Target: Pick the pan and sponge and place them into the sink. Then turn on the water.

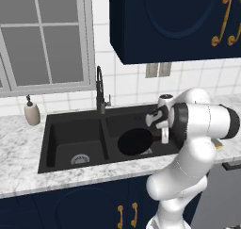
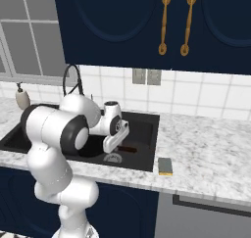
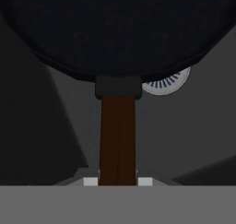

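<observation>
Pan first: the round shallow black frying pan (image 1: 135, 141) with its straight brown handle sits low inside the right basin of the black matte double-basin sink (image 1: 70, 129), partly covering that basin's round silver drain (image 3: 167, 83). Whether it already rests on the bottom I cannot tell. The jaws (image 3: 118, 180) grip the handle around its middle, which keeps the pan level and lets it go down without tipping. The white arm (image 2: 54, 134) folds over the surface's front edge, its wrist bent down into the basin. The small yellow sponge with a grey-green top (image 2: 165, 166) waits on the marble surface (image 2: 211, 144), just right of the sink, so that step is not yet done.
</observation>
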